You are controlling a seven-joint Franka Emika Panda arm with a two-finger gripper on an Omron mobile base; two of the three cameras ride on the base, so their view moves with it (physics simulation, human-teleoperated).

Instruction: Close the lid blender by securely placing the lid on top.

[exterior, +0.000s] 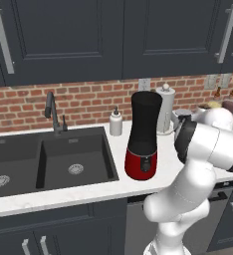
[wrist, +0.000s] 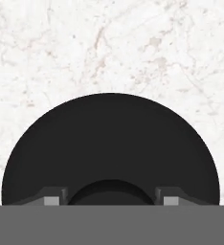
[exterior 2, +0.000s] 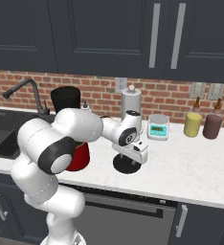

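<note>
Two dark fingertips (wrist: 51, 197) rise at the foot of the hand view, one on each side of the low knob at the middle of the lid (wrist: 109, 143), with a gap to spare on both sides; the jaws stand open and hold nothing. That black disc lies flat on the white marble counter (wrist: 109, 43), and in the right base view the gripper (exterior 2: 133, 160) hangs straight over it (exterior 2: 121, 167), pointing down. Well apart from it, toward the sink (exterior: 49, 159), stands the blender (exterior: 143, 137), its black jar upright on the red base and its top open. The step in hand looks like the pick-up, which calls for patience more than speed. Judging from how evenly the knob sits between the tips, the hand is already centred, so the sensible course is to go straight down without drifting sideways, stop once the tips bracket the knob, and close fully before lifting. A knob that low gives little to hold, so a shallow or off-centre pinch could let the disc tilt or slip. Lifting it level would make the later seating on the jar easier.
</note>
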